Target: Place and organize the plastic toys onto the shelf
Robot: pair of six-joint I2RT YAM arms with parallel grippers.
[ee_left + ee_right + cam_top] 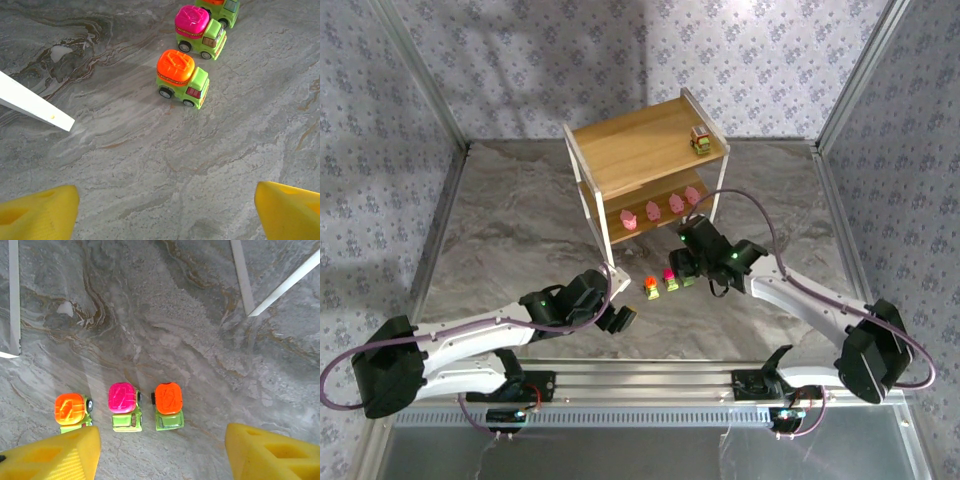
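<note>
Left wrist, third truck (224,11) cut off

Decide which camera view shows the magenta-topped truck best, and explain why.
Left wrist: the magenta-topped truck is large, showing side, wheels and cab. Right wrist gives mainly its top; top external makes it a tiny speck.

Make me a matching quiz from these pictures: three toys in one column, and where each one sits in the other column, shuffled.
1. brown-topped truck
2. pink figures
3. magenta-topped truck

A. on the table, between two orange-topped trucks
B. top tier of the shelf
C. lower tier of the shelf

Pairs: 1-B, 2-C, 3-A
</note>
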